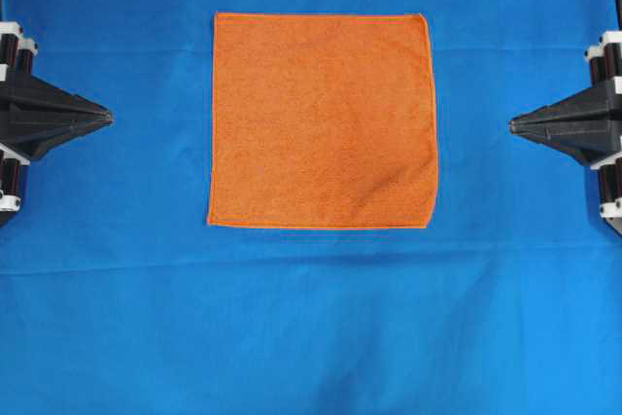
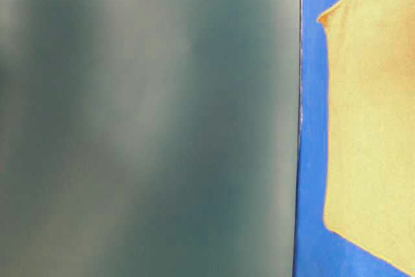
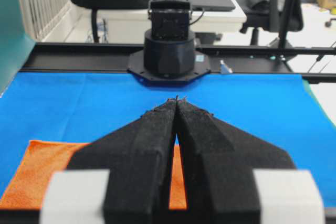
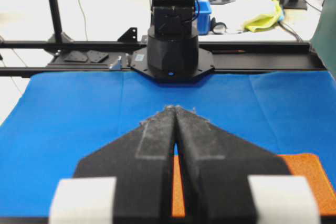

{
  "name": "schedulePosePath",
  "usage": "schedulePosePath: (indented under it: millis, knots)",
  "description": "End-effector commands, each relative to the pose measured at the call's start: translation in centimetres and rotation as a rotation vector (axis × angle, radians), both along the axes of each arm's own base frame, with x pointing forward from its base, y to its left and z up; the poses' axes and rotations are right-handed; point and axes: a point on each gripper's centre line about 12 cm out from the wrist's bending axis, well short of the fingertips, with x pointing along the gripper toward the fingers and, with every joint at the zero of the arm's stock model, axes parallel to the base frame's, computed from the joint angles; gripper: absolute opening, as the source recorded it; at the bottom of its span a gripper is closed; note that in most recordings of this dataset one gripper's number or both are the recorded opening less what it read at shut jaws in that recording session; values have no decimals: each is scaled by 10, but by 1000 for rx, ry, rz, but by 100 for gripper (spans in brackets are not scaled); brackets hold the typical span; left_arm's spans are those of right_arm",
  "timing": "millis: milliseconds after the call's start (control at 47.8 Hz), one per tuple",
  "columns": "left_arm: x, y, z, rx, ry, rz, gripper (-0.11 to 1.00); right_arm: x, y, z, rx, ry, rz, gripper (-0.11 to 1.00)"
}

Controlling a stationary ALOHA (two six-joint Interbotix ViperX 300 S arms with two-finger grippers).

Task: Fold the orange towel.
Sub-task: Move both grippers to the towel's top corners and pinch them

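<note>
One cloth: blue table cover [image 1: 117, 318] fills the overhead view.
Towel: orange towel [image 1: 323, 121] flat, centred (table-level view catches only one end of it, with two corners).
Left gripper [image 1: 109, 118]: clenched, empty.
Right gripper [image 1: 513, 124]: clenched, empty.

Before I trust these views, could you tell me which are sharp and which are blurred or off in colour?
Overhead: sharp and evenly lit, orange towel crisp. Table-level: mostly blocked by a blurred grey-green surface, with the towel washed out to yellowish. Left wrist: left hand soft up close. Right wrist: right hand likewise soft.
</note>
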Motion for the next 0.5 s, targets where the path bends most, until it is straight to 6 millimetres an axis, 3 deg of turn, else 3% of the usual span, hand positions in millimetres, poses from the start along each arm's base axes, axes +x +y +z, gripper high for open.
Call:
schedulePosePath:
  millis: [0,209,481]
  knots:
    - [6,1,2,-52,31,5,0,5,0,13,21,-29,2,0]
    - [14,12,-8,-58,78,57,0,19,-13,11,62,75,-62,0]
    - [30,56,-39,-109,213,248,0,39,-69,-19,162,236,-295,0]
